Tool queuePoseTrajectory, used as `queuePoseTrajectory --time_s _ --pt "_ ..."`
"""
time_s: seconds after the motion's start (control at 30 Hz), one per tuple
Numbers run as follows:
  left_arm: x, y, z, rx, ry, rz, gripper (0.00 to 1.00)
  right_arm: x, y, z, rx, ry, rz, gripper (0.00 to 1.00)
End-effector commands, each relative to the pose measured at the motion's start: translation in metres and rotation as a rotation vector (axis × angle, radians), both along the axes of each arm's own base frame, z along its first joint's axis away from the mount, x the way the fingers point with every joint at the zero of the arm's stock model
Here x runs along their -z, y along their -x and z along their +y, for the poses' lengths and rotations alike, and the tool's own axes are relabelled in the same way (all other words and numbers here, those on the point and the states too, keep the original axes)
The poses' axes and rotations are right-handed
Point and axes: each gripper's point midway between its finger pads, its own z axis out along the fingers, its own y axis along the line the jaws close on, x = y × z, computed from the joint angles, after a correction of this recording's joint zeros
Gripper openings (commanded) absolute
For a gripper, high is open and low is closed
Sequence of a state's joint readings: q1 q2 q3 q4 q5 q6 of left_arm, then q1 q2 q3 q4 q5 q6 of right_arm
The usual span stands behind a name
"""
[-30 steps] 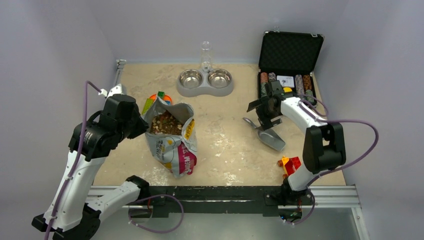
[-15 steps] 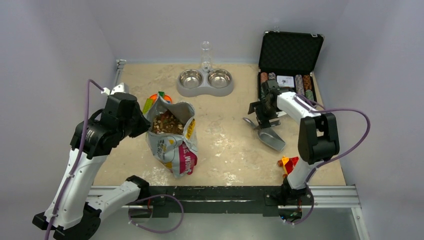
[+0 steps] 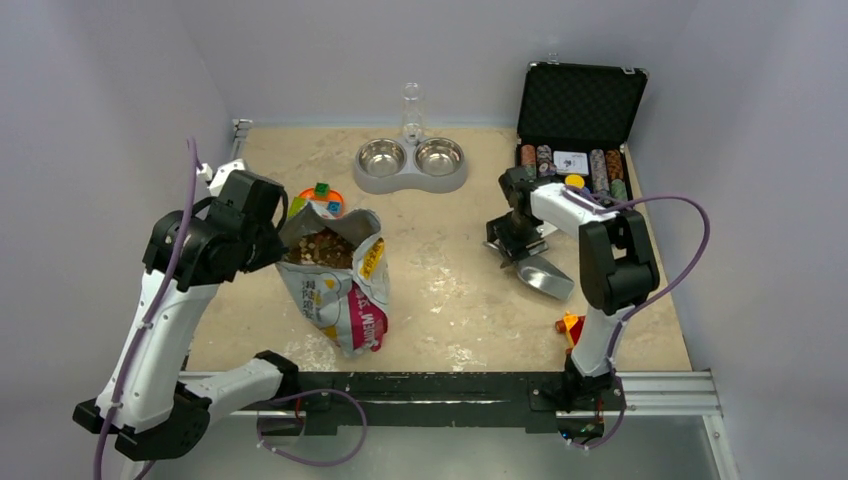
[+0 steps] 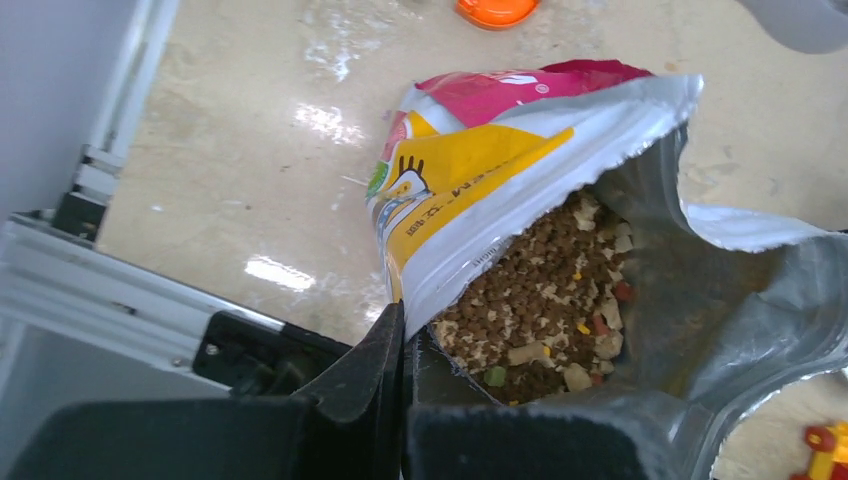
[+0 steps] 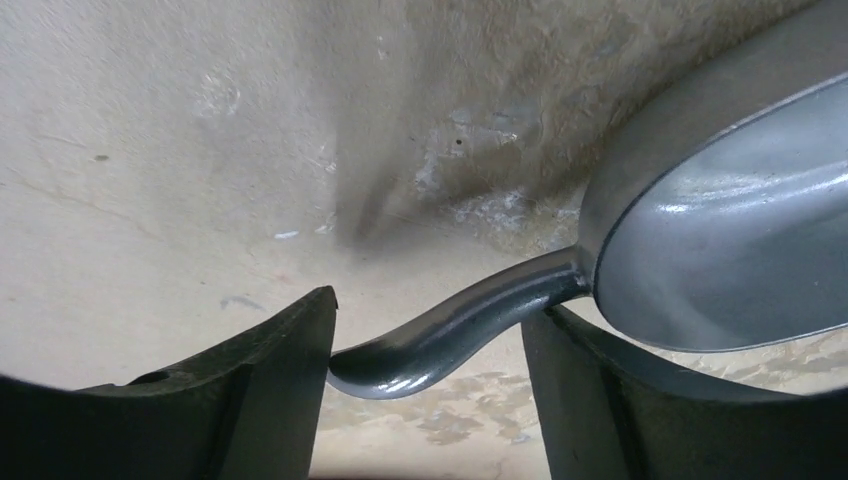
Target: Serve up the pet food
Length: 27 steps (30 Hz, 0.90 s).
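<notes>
Kibble (image 4: 540, 300) lies in bag (image 4: 480, 190), lower center of left wrist view, just right of left gripper (image 4: 403, 335) pinched shut on bag rim; right gripper (image 5: 430, 330) open, straddling scoop (image 5: 700, 240) handle.

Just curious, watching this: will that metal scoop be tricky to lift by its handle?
Probably. The scoop looks like smooth, shiny metal, so its thin curved handle may slip in the right hand. The wide bowl sits at one end, so it could droop once lifted.

pet food (image 4: 540, 310) | small brown and tan pellets, few red, green, yellow | loose heap | inside open standing bag (image 3: 345, 300)
</notes>
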<state>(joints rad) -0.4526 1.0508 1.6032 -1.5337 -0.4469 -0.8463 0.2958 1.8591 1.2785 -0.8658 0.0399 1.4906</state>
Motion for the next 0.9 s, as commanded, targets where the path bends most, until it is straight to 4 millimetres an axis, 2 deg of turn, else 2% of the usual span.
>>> queuePoseTrajectory --time_s 0.0,0.07,0.13,0.2,0.23,0.3,0.4,0.53,0.63,0.67,0.77,0.87 --pt "-0.072 -0.005 0.052 -0.121 -0.192 -0.225 0.0 -0.005 -0.003 0.004 -0.139 0.112 -0.056 0.64" --pt "-0.082 -0.011 0.052 -0.093 -0.226 -0.233 0.0 -0.002 0.002 0.009 -0.252 0.156 -0.081 0.53" --pt "-0.087 -0.017 0.047 -0.077 -0.219 -0.242 0.0 0.0 0.008 0.016 -0.425 0.212 -0.122 0.47" --pt "-0.088 -0.028 0.032 -0.018 -0.175 -0.265 0.0 0.001 0.01 0.032 -0.678 0.237 -0.193 0.4" --pt "-0.087 -0.033 0.024 0.011 -0.146 -0.276 0.0 0.001 0.012 0.041 -0.796 0.25 -0.218 0.33" --pt "-0.084 -0.043 0.003 0.089 -0.09 -0.283 0.0 0.002 0.02 0.054 -1.025 0.258 -0.253 0.29" --pt "-0.074 -0.053 -0.026 0.195 -0.008 -0.255 0.0 0.008 0.042 0.061 -1.282 0.25 -0.248 0.26" --pt "-0.056 -0.059 -0.073 0.372 0.129 -0.184 0.0 0.008 0.066 0.071 -1.417 0.154 -0.327 0.33" --pt "-0.039 -0.063 -0.105 0.48 0.227 -0.13 0.0 -0.001 0.076 0.079 -1.402 0.08 -0.343 0.48" --pt "-0.034 -0.062 -0.116 0.516 0.268 -0.109 0.0 -0.006 0.076 0.085 -1.411 0.057 -0.379 0.52" --pt "-0.028 -0.063 -0.143 0.596 0.375 -0.074 0.0 -0.023 0.078 0.1 -1.414 -0.027 -0.506 0.79" --pt "-0.022 -0.061 -0.167 0.663 0.475 -0.009 0.0 -0.031 0.067 0.096 -1.372 -0.055 -0.563 0.83"
